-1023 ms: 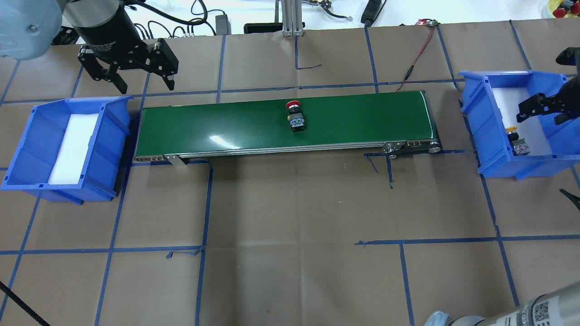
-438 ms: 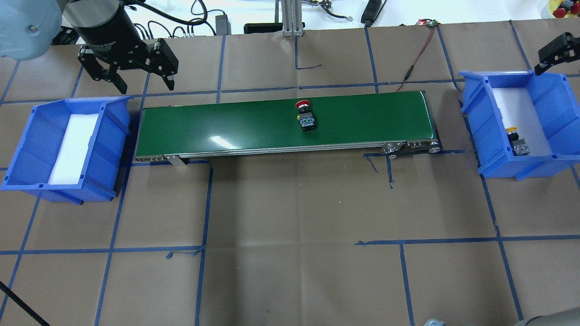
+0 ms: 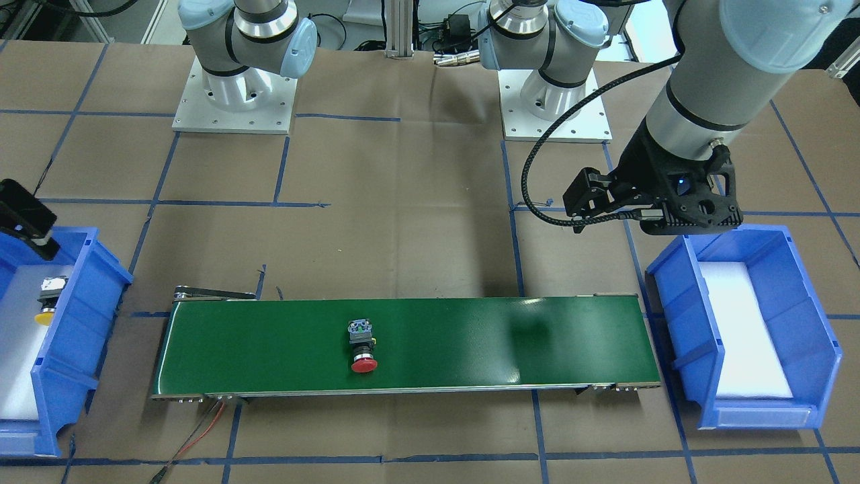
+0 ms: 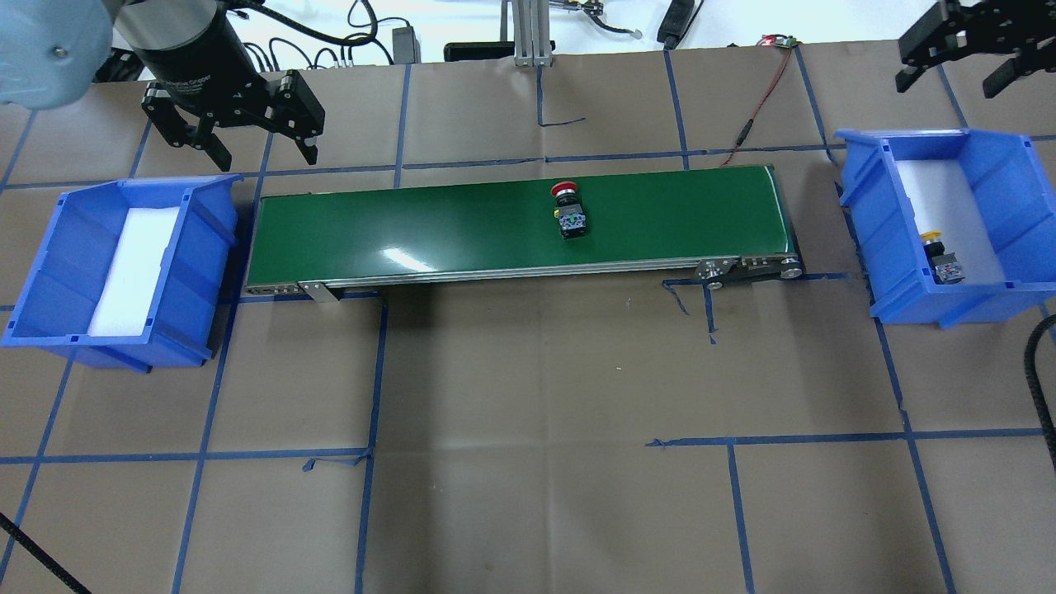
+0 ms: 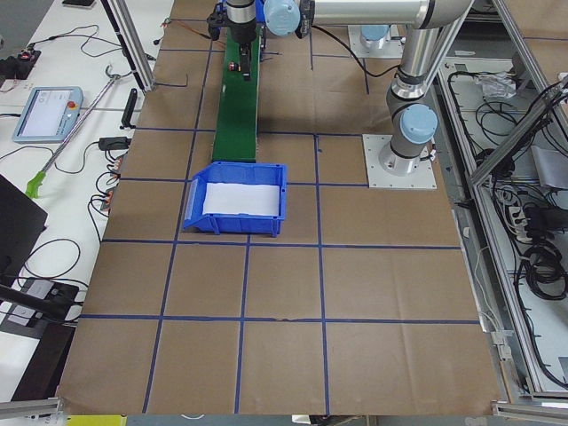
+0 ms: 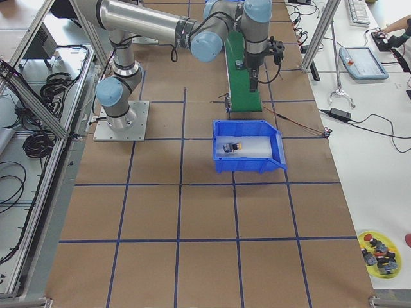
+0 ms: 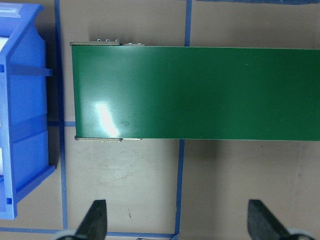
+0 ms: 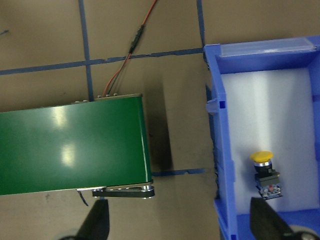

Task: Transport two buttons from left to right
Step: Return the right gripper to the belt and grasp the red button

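Red button [image 4: 569, 213] lies on its side a little right of the middle of the green belt [image 4: 396, 223], and as you can see, neither claw touches it. Yellow button [image 4: 940, 257] lies in the blue bin [image 4: 862, 214] off the belt's right end. Left claw [image 4: 268, 155] hangs spread and empty near the belt's left end. Right claw [image 4: 949, 78] hangs spread and empty beyond that bin.

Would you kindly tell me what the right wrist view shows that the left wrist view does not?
Only the right wrist view: the yellow button lying in the right bin, and a red wire. Only the left wrist view: part of the left bin. Both: the green conveyor belt, brown paper and blue tape.
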{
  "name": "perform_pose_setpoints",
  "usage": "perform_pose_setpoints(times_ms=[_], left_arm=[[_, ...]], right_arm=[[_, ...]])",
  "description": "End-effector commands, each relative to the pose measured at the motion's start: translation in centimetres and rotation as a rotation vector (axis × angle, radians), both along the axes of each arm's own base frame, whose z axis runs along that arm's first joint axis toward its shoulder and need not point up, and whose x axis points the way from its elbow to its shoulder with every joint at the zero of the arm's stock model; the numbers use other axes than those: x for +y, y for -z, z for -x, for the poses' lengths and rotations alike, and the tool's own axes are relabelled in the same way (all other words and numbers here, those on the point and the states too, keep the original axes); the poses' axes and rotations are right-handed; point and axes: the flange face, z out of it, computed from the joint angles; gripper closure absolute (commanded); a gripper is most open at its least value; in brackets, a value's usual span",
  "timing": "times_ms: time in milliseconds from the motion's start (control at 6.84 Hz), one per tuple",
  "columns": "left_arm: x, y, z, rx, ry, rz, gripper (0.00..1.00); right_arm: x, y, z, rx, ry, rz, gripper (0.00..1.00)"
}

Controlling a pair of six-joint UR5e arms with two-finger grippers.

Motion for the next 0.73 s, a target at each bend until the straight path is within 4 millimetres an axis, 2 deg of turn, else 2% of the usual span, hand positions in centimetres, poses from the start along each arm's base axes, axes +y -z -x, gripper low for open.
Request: perform_pose_setpoints(times_ms=[0, 146, 292, 438, 585], left_arm=[[0.0, 0.0, 0.0, 0.0, 0.001, 0.0, 0.0], [0.0, 0.0, 0.0, 0.0, 0.001, 0.0, 0.0], [0.0, 0.0, 0.0, 0.0, 0.001, 0.0, 0.0], [0.0, 0.0, 0.0, 0.0, 0.001, 0.0, 0.0], [0.0, 0.0, 0.0, 0.0, 0.001, 0.0, 0.0]], right_arm=[[0.5, -0.4, -7.4, 0.086, -0.007, -0.013, 0.0], [1.0, 0.0, -11.7, 0.104, 0.01, -0.019, 0.0], [1.4, 0.3, -14.5, 0.096, 0.016, -0.008, 0.0], [1.4, 1.7, -15.7, 0.091, -0.004, 0.028, 0.0], [1.6, 4.4, -16.0, 0.089, -0.011, 0.103, 0.0]])
